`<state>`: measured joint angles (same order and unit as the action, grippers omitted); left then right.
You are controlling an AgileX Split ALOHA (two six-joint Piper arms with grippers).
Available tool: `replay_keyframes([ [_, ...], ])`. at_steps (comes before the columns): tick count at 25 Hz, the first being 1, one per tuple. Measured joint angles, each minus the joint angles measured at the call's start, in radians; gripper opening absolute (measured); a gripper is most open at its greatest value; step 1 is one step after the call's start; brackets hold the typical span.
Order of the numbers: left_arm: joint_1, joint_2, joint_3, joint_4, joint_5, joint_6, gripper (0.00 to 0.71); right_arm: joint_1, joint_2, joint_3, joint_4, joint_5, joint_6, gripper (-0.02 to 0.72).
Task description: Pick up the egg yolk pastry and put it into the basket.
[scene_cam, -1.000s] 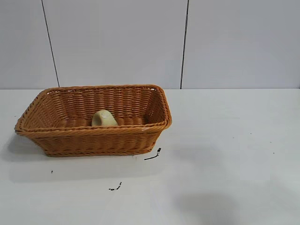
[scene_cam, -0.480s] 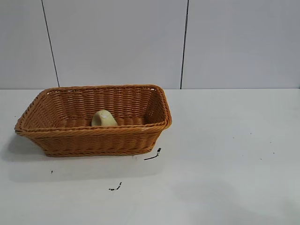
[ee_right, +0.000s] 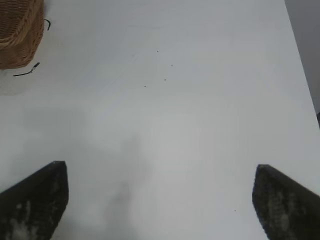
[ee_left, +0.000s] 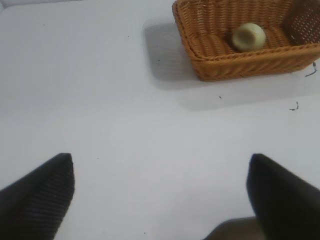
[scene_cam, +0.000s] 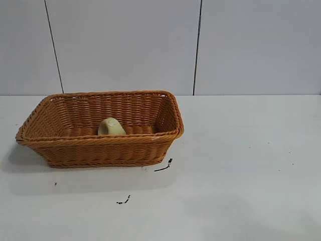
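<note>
**Both pincers empty, pastry already in the basket**

Near to far, exterior view as the clock face.

- Nearest, 6 o'clock: bare tabletop (scene_cam: 241,191) with two small black scuff marks (scene_cam: 123,200). No arm shows in this view.
- Wrist views: left pincer (ee_left: 160,195) has its fingers spread wide with nothing between them, hanging over bare tabletop well short of the basket. Right pincer (ee_right: 160,200) likewise spread wide and empty, over open tabletop, with only a basket corner at the edge of its view.
- Around 9 o'clock of centre: basket (scene_cam: 100,142), orange-brown wicker with a braided rim, flat on the tabletop.
- Inside it: egg yolk pastry (scene_cam: 111,127), pale yellow dome on the basket floor, close to the near wall and roughly mid-length. The left wrist view shows the same (ee_left: 248,36); nothing touches it.

Judgement: placement looks done, and both arms look clear of the work.

Handling, if a re-grip is needed: the pastry likely weighs little and crushes easily, and its smooth matte skin should give fair friction. Take it across the widest part of the dome, low on the sides, with light squeeze. Come in from above, since the wicker walls block a side approach.
</note>
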<state>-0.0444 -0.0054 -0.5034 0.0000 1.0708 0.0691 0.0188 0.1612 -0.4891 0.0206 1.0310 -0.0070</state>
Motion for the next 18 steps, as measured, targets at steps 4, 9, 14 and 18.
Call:
replay_keyframes([
  [4, 0.000, 0.000, 0.000, 0.000, 0.000, 0.000, 0.696, 0.024, -0.074, 0.000, 0.000, 0.000, 0.000, 0.693],
  [9, 0.000, 0.000, 0.000, 0.000, 0.000, 0.000, 0.696, 0.024, -0.161, 0.000, 0.000, -0.001, 0.000, 0.693],
  [14, 0.000, 0.000, 0.000, 0.000, 0.000, 0.000, 0.696, 0.021, -0.166, 0.000, 0.001, -0.001, 0.000, 0.693],
  [18, 0.000, 0.000, 0.000, 0.000, 0.000, 0.000, 0.696, -0.006, -0.166, 0.000, 0.001, -0.001, 0.000, 0.693],
])
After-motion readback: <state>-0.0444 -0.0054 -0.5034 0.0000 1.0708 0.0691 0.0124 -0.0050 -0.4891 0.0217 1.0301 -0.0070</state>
